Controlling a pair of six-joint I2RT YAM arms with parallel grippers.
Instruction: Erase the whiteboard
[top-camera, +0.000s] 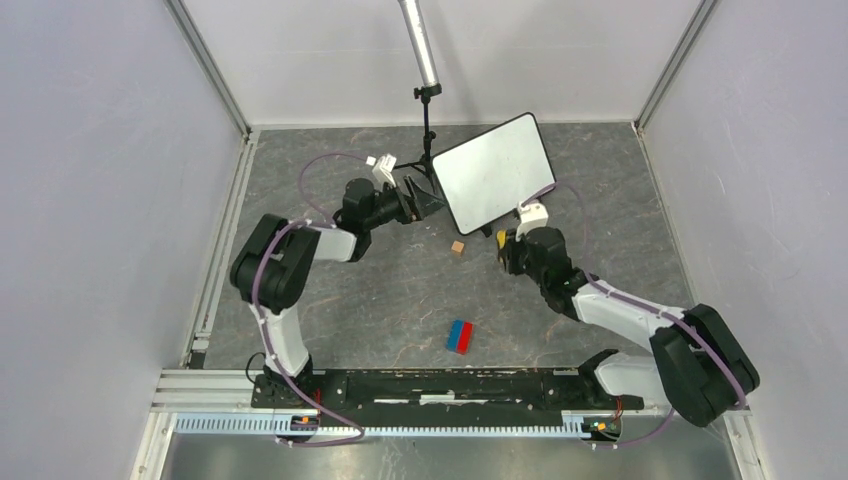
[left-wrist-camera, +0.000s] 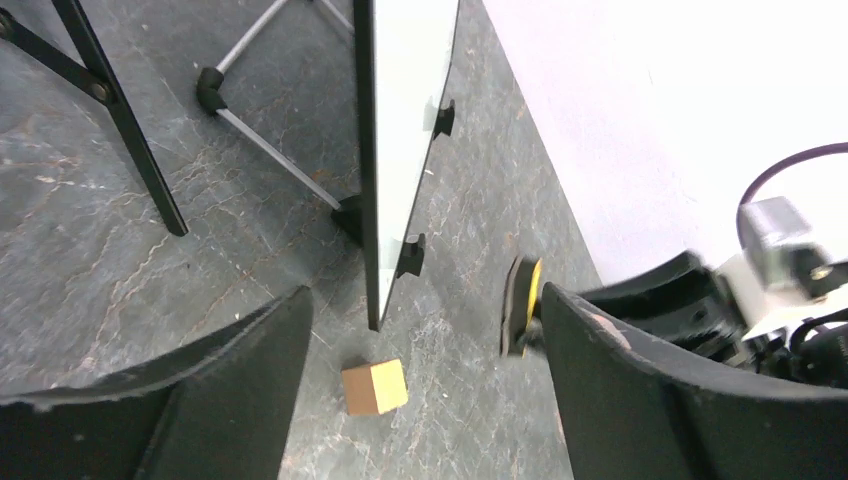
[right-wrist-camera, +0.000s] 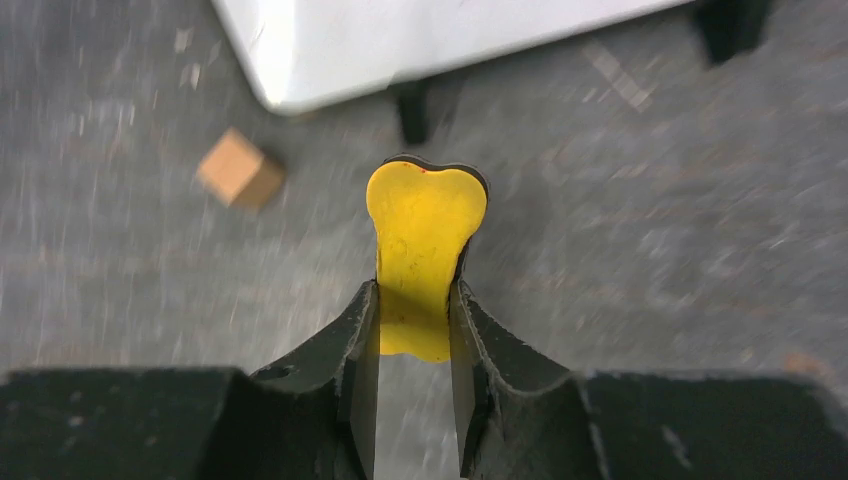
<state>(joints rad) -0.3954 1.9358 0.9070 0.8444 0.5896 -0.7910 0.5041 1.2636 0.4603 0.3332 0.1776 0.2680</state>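
Yellow paddle-shaped eraser (right-wrist-camera: 425, 215) pinched in right gripper (right-wrist-camera: 415, 305); white black-framed whiteboard (right-wrist-camera: 400, 40) just ahead, long edge crosswise. Left gripper (left-wrist-camera: 425, 335) wide, empty.

Table (top-camera: 380, 300): grey, marbled | on it: whiteboard (top-camera: 495, 170) upright, wooden cube (top-camera: 457, 247), red-blue block (top-camera: 460, 336), tripod stand (top-camera: 428, 125)

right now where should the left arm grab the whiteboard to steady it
Take the whiteboard by its thin framed side edge, above the feet, coming from the left gripper's side. It stands edge-on ahead of those open jaws, so its narrow thickness fits the gap; its broad face would not.
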